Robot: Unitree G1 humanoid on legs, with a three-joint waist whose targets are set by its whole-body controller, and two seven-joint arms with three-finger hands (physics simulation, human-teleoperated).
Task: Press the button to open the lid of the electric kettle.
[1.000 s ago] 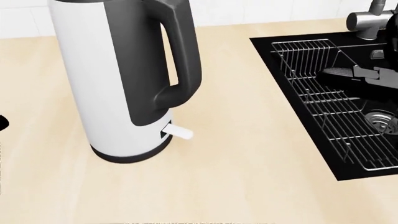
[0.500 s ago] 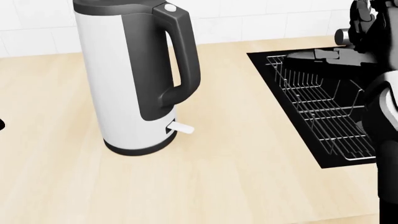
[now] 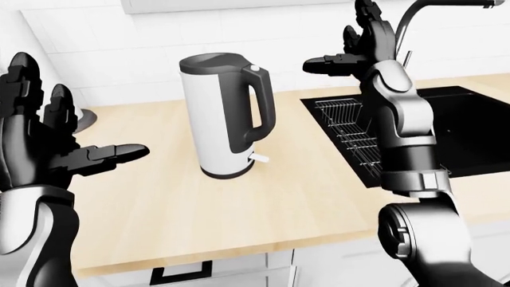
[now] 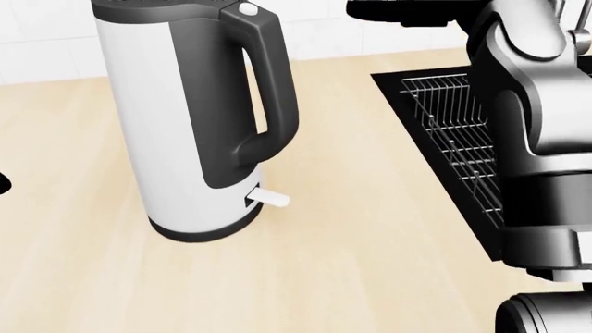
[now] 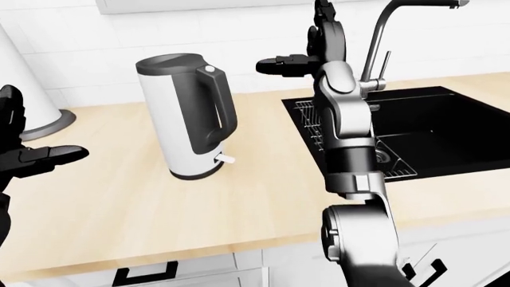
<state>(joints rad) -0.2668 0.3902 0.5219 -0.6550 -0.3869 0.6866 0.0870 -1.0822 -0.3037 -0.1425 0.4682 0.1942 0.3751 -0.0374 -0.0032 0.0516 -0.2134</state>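
Left-eye view: the electric kettle [image 3: 225, 116] is standing upright on the wooden counter [image 3: 239, 197], left of the black sink [image 3: 462, 128], with its handle [image 3: 261, 113] facing the sink. The white button [image 3: 254, 69] is sitting at the top of the handle, beside the closed lid [image 3: 211, 61]. A small white lever [image 4: 269, 199] is sticking out at the base.

I am holding the right hand [image 3: 360, 45] raised above the sink's left edge, fingers spread wide, gripping nothing; it is right of the button and apart from it. The left hand [image 3: 48, 146] is hovering over the counter's left part, fingers splayed wide, well apart from the kettle.

Bare counter is lying between the kettle and the sink rim, and more toward the bottom edge. A wire rack [image 3: 351, 128] is sitting inside the sink's left part. The faucet [image 5: 390, 36] is rising just right of the right hand.
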